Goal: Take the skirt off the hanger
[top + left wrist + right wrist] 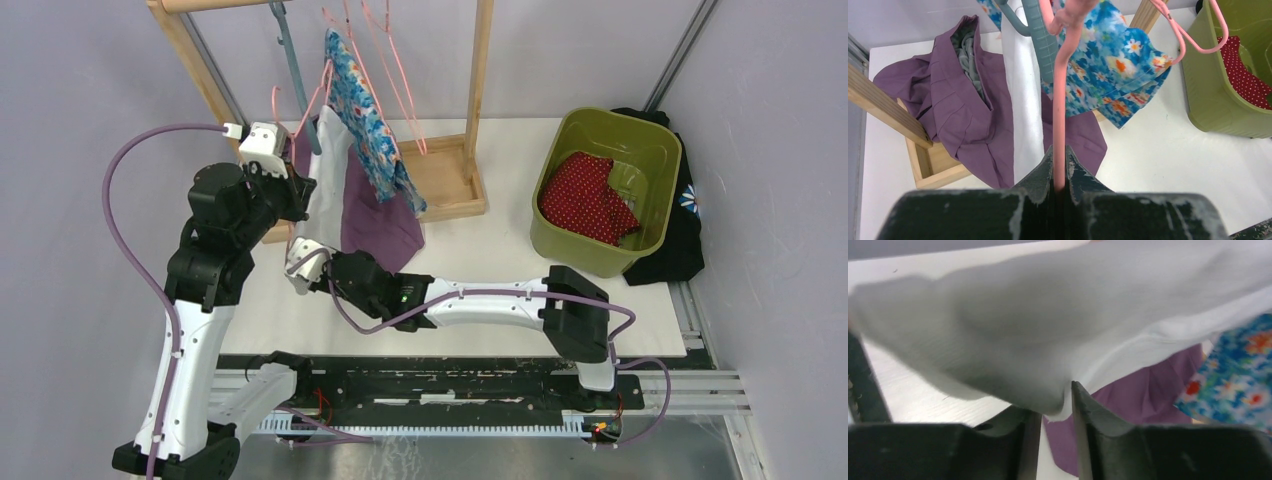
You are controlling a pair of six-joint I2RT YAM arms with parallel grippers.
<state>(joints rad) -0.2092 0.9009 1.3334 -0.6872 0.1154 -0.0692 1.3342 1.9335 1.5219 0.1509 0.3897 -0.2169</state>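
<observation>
A white skirt (327, 185) hangs on a pink hanger (318, 95) at the wooden rack (478, 90). My left gripper (303, 182) is shut on the pink hanger's wire (1060, 110), which runs straight up from between its fingertips (1059, 156). The skirt shows behind the wire in the left wrist view (1023, 95). My right gripper (300, 262) is below the rack, closed on the skirt's lower edge. In the right wrist view the white cloth (1048, 315) drapes over the fingers and is pinched at my right gripper's tips (1058, 395).
A purple garment (382, 228) lies on the rack's base and a blue floral garment (365, 125) hangs beside the skirt. A grey hanger (292, 60) and more pink hangers are on the rail. A green bin (650, 160) holding a red dotted cloth (585, 198) stands right, against a black cloth (680, 240).
</observation>
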